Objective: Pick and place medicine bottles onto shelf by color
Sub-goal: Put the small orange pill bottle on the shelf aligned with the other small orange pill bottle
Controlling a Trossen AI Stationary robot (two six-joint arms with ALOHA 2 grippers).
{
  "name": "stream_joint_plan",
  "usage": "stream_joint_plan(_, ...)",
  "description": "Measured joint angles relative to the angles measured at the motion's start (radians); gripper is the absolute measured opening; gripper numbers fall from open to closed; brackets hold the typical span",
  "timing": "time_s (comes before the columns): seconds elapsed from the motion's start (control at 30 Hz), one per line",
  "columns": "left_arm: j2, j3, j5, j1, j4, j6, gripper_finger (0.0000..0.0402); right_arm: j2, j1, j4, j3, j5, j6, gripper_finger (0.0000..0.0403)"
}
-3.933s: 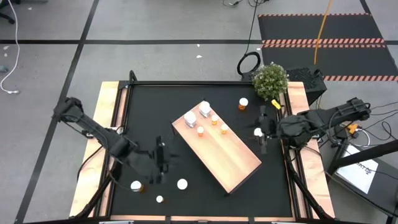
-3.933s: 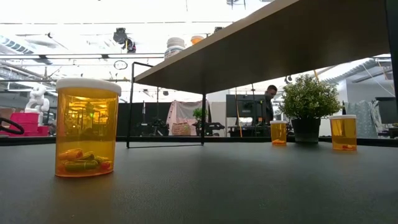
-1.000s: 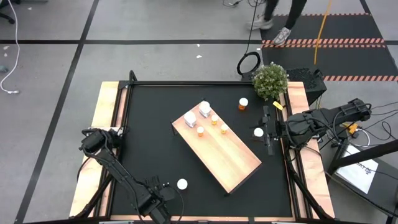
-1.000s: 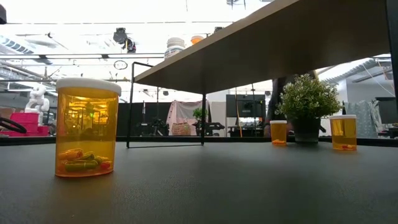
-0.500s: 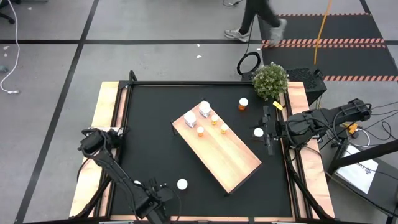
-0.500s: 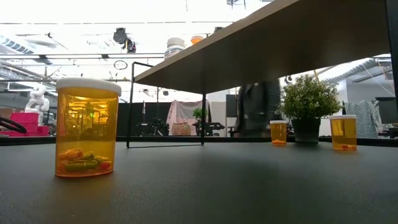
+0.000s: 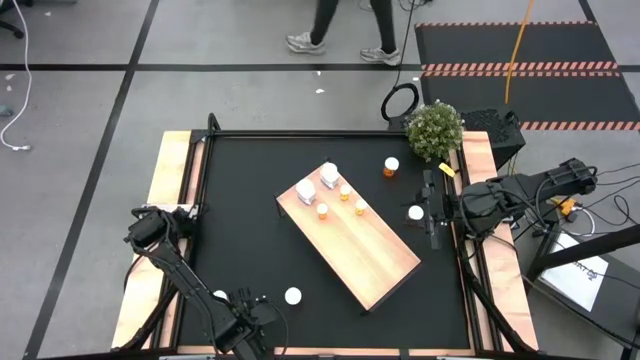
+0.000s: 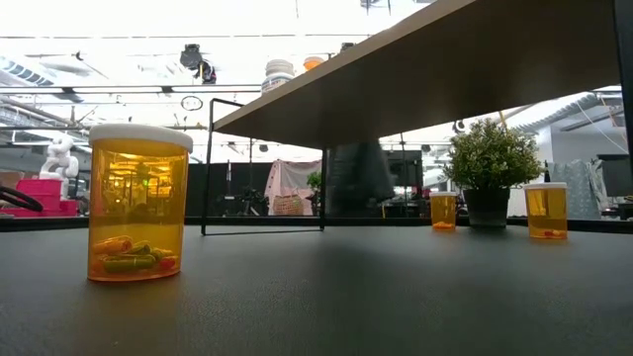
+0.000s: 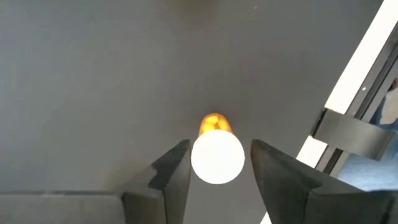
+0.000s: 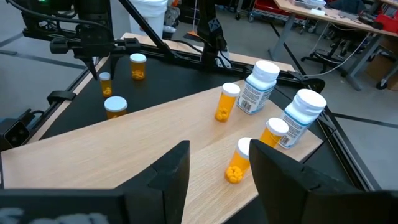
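At the near left corner of the bench, the left claw (image 7: 243,325) hangs over an amber bottle (image 9: 216,152) with a round white cap; the left wrist view shows the bottle between the two fingers (image 9: 173,171), which stand parted on either side of the cap with a sliver of gap each way (not touching it, as far as can be seen). Just beside that claw, another white-capped bottle (image 7: 293,296) stands alone on the black mat (image 7: 240,200). The shelf (image 7: 375,262), a pale wood board, lies slantwise mid-bench. At its far end sit two white bottles (image 7: 329,176) side by side, with three amber bottles (image 7: 344,192) close by on the board. Off the board, one amber bottle (image 7: 390,166) stands near the potted plant (image 7: 435,128), and another (image 7: 415,212) stands just beside the right claw (image 7: 430,212), whose fingers are spread wide at the bench's right edge. Beyond the bench a person (image 7: 340,25) walks across the floor.
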Motion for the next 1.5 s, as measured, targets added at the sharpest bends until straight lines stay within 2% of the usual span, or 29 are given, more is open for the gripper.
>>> stream_joint_plan(0.2,0.0,0.0,-0.001,-0.002,0.0,0.004,0.0153,0.0,0.0,0.0,0.0,0.0,0.0,0.016)
stream_joint_plan(0.63,0.0,-0.035,-0.01,-0.003,0.01,0.007,0.0151,0.0,0.0,0.001,0.0,0.0,0.0,0.016)
stream_joint_plan(0.9,0.0,-0.035,-0.016,-0.003,0.035,0.012,0.0119,0.0,0.0,0.001,0.0,0.0,0.0,0.016)
stream_joint_plan(1.03,0.0,-0.033,-0.015,0.001,0.057,0.025,0.0123,0.0,0.0,0.001,0.0,0.0,0.0,0.016)
stream_joint_plan(1.23,0.0,-0.001,-0.012,0.032,0.044,0.106,0.0131,0.0,0.0,0.001,0.0,0.0,0.0,0.016)
stream_joint_plan(1.5,-0.002,0.133,0.045,0.14,-0.061,0.363,0.0116,0.0,0.001,0.001,0.0,0.0,0.0,0.016)
